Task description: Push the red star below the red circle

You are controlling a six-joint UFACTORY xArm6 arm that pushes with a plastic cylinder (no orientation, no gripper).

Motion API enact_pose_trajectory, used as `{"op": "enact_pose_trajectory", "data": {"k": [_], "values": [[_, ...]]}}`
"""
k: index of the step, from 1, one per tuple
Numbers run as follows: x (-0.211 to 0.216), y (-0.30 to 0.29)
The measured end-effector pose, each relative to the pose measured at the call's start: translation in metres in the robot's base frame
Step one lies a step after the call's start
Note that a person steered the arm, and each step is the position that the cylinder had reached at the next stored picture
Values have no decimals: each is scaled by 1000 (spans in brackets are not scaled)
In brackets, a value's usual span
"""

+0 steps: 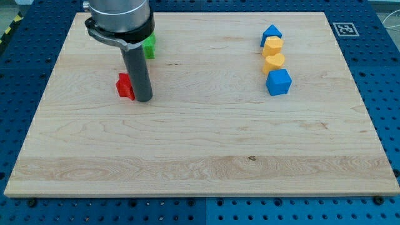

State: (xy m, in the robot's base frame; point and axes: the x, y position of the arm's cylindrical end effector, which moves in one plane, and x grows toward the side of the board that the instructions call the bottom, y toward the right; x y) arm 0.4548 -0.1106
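A red block, partly hidden by the rod so its shape is unclear, lies on the wooden board at the view's upper left. My tip rests on the board right against the red block's right side. A green block peeks out behind the rod, just above the red block. No second red block shows; the arm hides part of the board's top left.
At the view's upper right a column of blocks runs downward: a small blue block, a yellow-orange block, another yellow-orange block and a larger blue block. The arm's grey body overhangs the top left.
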Motion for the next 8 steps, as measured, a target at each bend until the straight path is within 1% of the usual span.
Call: {"op": "enact_pose_trajectory", "data": {"k": [1,2,3,7,8], "values": [[17,-27],[9,-52],[-5,-55],[-20,-53],[-30,-53]]}}
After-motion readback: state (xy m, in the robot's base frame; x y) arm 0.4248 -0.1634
